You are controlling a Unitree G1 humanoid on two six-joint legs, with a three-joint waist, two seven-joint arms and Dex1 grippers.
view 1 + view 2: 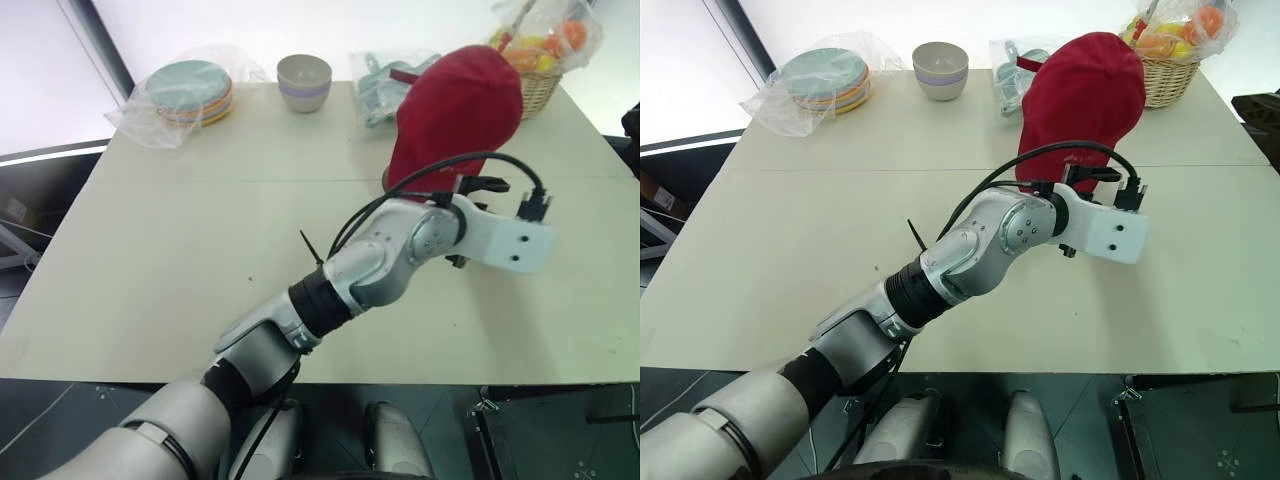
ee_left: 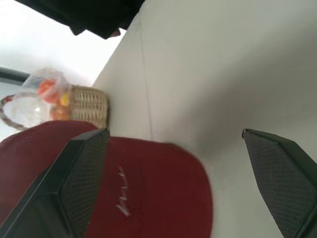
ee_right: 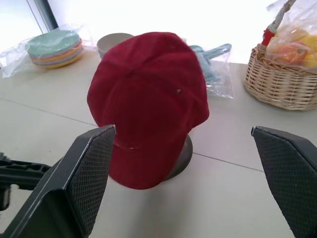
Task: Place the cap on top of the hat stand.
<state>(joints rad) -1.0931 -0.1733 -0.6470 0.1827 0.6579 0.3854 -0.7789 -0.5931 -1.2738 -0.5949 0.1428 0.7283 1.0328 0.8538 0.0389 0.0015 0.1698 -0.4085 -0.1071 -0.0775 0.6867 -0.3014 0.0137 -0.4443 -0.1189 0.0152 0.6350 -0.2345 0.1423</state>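
The cap (image 3: pixel 148 99) sits draped over the stand (image 3: pixel 181 158), hiding its top and post so that just a bit of the round base pokes out under the red cloth on the table (image 1: pixel 200 260). The left gripper (image 2: pixel 181 183) has its two fingers (image 2: pixel 81 183) spread wide with nothing between them; the cap's brim, with its white script, lies just ahead of them and lower down, mostly in front of one finger and reaching into the gap, apart from the pads. Past that finger, further off, a wicker basket (image 2: pixel 91 106) of wrapped fruit stands on the table. From above, the left arm stretches across the table to end just short of the cap, on its near side. The right gripper (image 3: pixel 185 183) also has its fingers (image 3: pixel 89 178) wide apart and empty, and it faces the cap head on: the cap and the base show in the gap between them, some way ahead and clear of both. Beyond the cap from those fingers are a stack of plates in plastic (image 3: pixel 54 47), a pale bowl (image 3: pixel 111 42) and a clear bag of blue-green things (image 3: pixel 215 69), with the basket off towards the other finger's side.
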